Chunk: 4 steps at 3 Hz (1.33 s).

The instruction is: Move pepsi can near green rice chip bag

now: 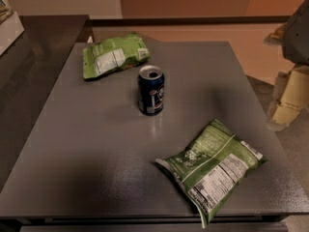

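Note:
The pepsi can (151, 91) stands upright near the middle of the grey table (87, 149); it is dark blue with an opened silver top. The green rice chip bag (114, 55) lies flat at the table's back left, light green with a pale label panel, a short gap behind and left of the can. My gripper (286, 103) shows as cream-coloured parts at the right edge of the view, off the table's right side, well apart from the can and holding nothing that I can see.
A larger, darker green bag (212, 166) with a white stripe and nutrition panel lies at the table's front right. A dark counter (34, 47) adjoins the table on the left. The arm's grey body (297, 33) hangs at the upper right.

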{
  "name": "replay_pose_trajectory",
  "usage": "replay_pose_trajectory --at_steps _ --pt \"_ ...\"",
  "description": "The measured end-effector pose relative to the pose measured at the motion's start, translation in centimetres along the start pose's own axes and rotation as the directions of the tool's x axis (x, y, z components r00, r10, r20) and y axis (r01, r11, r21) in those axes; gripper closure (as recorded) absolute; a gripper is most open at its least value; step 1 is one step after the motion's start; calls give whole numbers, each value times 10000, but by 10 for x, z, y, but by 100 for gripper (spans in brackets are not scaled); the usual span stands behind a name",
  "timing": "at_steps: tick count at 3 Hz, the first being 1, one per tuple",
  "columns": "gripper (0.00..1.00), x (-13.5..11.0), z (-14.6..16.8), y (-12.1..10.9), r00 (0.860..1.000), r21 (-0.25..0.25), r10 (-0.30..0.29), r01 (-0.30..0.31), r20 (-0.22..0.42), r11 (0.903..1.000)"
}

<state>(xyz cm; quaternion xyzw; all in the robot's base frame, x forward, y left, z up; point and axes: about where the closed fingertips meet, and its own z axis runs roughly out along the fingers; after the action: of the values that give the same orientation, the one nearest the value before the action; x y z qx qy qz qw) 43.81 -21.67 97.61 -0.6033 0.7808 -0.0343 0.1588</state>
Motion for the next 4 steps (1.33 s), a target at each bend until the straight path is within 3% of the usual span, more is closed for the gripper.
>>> replay_pose_trajectory --at_steps 1,2,3,4 --pt "0 0 -1 0 10000 29 12 -12 13 10000" --pt "0 -20 8 -8 9987 -3 229 -229 466 9997" --pt "0 -52 26 -20 9926 35 451 -458 1125 9989" --pt "0 -82 42 -35 9780 122 889 -928 1887 9956"
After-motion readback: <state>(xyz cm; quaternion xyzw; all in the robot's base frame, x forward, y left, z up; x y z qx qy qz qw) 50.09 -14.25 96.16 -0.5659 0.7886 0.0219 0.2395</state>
